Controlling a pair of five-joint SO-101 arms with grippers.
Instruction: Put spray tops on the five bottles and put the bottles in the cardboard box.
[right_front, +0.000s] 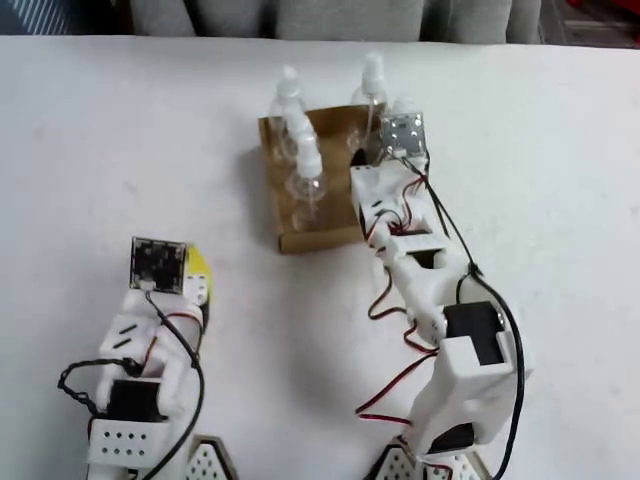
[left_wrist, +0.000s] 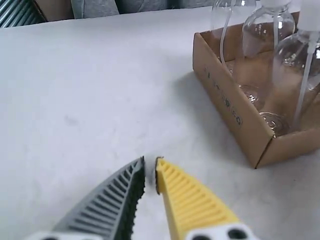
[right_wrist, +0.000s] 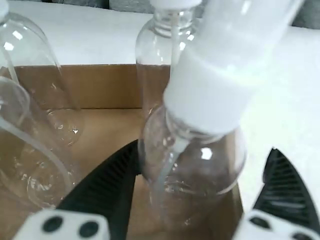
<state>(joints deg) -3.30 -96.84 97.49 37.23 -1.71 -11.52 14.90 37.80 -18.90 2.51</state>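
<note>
The cardboard box (right_front: 285, 222) stands at the table's middle, with several clear bottles (right_front: 309, 172) upright in it, each with a white spray top. My right gripper (right_wrist: 202, 150) is at the box's right side, open. Its black fingers (right_wrist: 107, 185) stand on either side of a capped bottle (right_wrist: 192, 160) in the box's corner, with a gap at one finger. In the high view the right gripper (right_front: 383, 152) sits mostly under its wrist camera. My left gripper (left_wrist: 150, 172) rests low over the bare table, left of the box (left_wrist: 230, 105), shut with nothing between its fingertips.
The white table (right_front: 120, 130) is open to the left of the box and behind it. Grey chair backs (right_front: 340, 15) line the far edge. Red and black cables (right_front: 395, 385) hang along the right arm.
</note>
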